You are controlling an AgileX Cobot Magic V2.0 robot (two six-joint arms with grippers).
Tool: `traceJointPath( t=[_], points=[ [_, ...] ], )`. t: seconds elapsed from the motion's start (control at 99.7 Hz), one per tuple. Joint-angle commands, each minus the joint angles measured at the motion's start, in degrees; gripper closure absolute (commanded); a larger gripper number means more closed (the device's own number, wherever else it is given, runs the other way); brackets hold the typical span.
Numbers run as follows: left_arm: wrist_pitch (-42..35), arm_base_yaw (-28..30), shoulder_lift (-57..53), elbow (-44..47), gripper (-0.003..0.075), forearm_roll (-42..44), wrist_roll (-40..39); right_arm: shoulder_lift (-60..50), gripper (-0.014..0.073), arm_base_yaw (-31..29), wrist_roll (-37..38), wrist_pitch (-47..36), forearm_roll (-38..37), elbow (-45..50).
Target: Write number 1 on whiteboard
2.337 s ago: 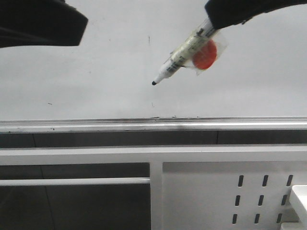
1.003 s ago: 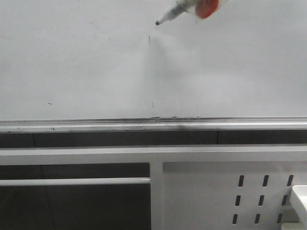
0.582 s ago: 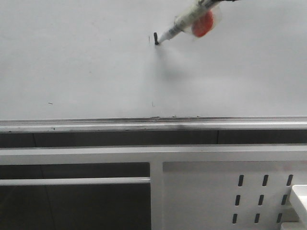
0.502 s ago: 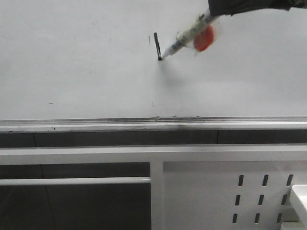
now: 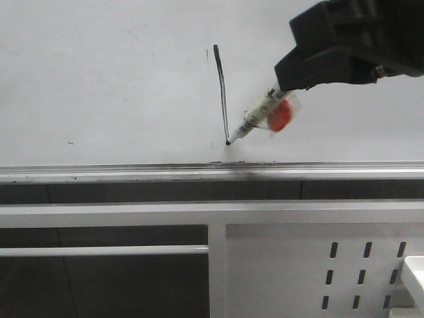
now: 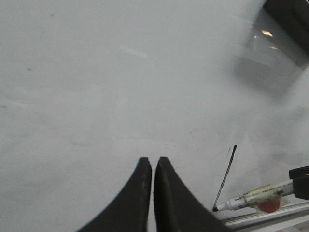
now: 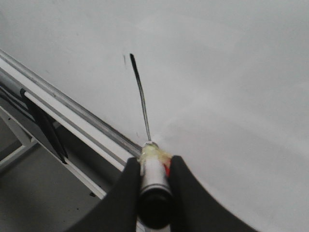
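Black number 1 (image 5: 222, 93) now longer; marker (image 5: 255, 119) lower.

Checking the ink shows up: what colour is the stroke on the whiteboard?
Black; the number 1 stands out clearly on the whiteboard in the front view.

Below the board you see a white metal frame (image 5: 212, 213) with a horizontal bar (image 5: 103, 251) at left and a white panel with oval slots (image 5: 291, 271) at right. Dark gaps lie between. Lighting is even, diffuse.
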Motion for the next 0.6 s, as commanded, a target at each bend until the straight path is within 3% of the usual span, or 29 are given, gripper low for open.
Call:
traceJointPath(
  t=[0.0, 0.13, 0.321, 0.411, 0.512, 0.592],
  points=[
    [-4.6, 0.0, -0.4, -1.4, 0.074, 5.4, -0.5, -3.8, 0.0665, 3.5, -0.4, -1.4, -0.7, -2.1],
    [-2.1, 0.0, -0.2, -2.1, 0.074, 22.7, -0.5, -5.1, 0.0664, 10.2, -0.4, 9.6, -4.0, -4.4],
    [5.6, 0.0, 3.3, -4.7, 0.072, 38.5, -5.8, -3.1, 0.0664, 11.8, -0.4, 21.3, -5.4, -11.1],
    [5.2, 0.0, 5.4, -6.4, 0.0605, 46.5, -6.3, -2.1, 0.0664, 11.8, -0.7, 25.7, -5.5, -14.7],
    [6.3, 0.0, 8.2, -8.1, 0.0419, 47.1, -7.6, -1.2, 0.0664, 11.8, -3.0, 28.4, -5.5, -17.7],
    [6.5, 0.0, 10.5, -9.2, 0.0349, 47.8, -7.6, -0.2, 0.0664, 11.8, -3.1, 30.3, -5.1, -19.7]
  ],
)
